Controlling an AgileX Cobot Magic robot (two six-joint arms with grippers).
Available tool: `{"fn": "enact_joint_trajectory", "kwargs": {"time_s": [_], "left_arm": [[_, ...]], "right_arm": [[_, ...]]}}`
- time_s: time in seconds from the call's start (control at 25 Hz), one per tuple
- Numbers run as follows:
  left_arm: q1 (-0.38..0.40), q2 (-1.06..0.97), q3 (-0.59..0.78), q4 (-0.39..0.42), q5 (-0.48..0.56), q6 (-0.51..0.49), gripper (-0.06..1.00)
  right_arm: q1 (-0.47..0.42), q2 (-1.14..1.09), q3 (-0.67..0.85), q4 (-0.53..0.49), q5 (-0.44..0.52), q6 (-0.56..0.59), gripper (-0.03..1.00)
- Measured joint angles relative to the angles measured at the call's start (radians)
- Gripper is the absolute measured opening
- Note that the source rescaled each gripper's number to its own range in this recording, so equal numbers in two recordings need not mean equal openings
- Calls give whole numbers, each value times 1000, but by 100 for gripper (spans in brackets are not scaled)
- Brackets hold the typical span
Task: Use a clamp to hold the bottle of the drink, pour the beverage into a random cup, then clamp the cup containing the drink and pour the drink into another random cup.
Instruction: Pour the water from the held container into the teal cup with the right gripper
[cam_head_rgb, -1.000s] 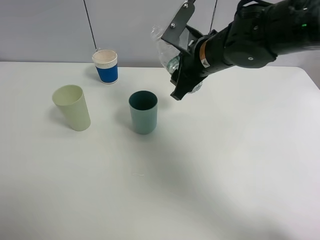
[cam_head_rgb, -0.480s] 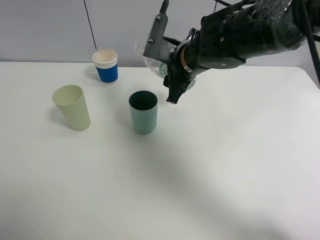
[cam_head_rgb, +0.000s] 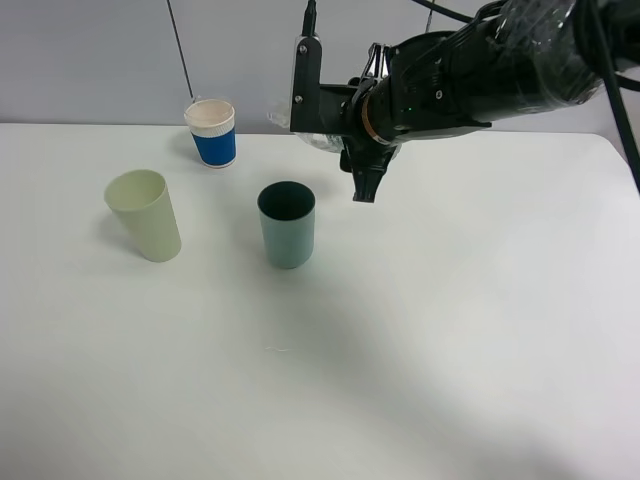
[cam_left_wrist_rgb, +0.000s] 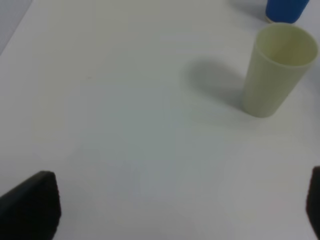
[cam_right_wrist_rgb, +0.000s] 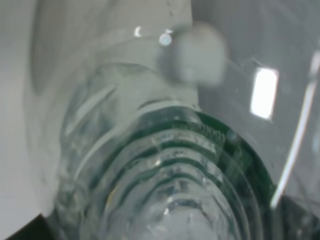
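My right gripper (cam_head_rgb: 352, 150), the clamp on the bulky dark arm, is shut on the clear bottle (cam_head_rgb: 312, 130). The bottle lies tilted in the air, behind and to the right of the teal cup (cam_head_rgb: 287, 224) and above its height. In the right wrist view the ribbed bottle (cam_right_wrist_rgb: 165, 165) with its green label fills the frame. The drink is too clear to make out, and I cannot tell whether the teal cup's dark inside holds any. My left gripper (cam_left_wrist_rgb: 170, 220) is open over bare table, apart from the pale yellow-green cup (cam_left_wrist_rgb: 277, 70).
A pale yellow-green tumbler (cam_head_rgb: 145, 214) stands left of the teal cup. A blue-and-white paper cup (cam_head_rgb: 212, 132) stands at the back near the wall, its base also in the left wrist view (cam_left_wrist_rgb: 285, 10). The white table (cam_head_rgb: 400, 350) stretches wide in front.
The right arm has swung left with the bottle and turned it further onto its side, bringing it nearer the teal cup. The cups and the left gripper have not moved.
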Motion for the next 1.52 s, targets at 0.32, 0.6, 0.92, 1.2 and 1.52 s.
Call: {"fn": "enact_joint_trajectory", "kwargs": {"time_s": [0.32,0.6,0.92,1.2,1.52], "left_arm": [[0,0,0,0,0,0,100],[0,0,0,0,0,0,100],[0,0,0,0,0,0,100],[0,0,0,0,0,0,100],[0,0,0,-1,0,0,100]], "right_arm": [[0,0,0,-33,-1,-85,2],[0,0,0,-35,-1,-178,2],[0,0,0,-35,-1,-271,2],[0,0,0,-55,18,-316,2],[0,0,0,-109,65,-321,2]]}}
